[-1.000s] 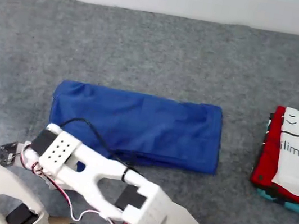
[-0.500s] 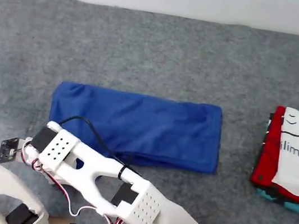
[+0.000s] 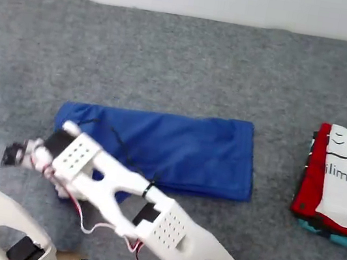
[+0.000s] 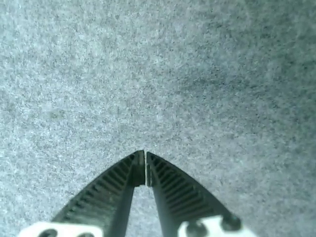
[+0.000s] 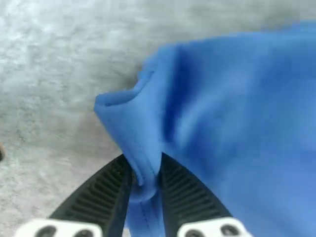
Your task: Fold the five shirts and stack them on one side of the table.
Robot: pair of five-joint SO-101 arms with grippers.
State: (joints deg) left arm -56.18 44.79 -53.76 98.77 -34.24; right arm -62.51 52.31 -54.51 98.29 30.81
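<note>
Looks nearly done: folded stack at the desk's right edge (count unclear). Leaves the blue shirt, mid-desk, folded lengthwise only, near-left corner clenched in right gripper fingers. Left gripper fingers pressed together, empty.

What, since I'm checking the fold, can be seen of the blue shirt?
The blue shirt is plain, soft-looking cloth folded into a long band. It lies on the grey felt table, apart from the stack of folded shirts. The right end effector is shut on its bunched corner.
</note>
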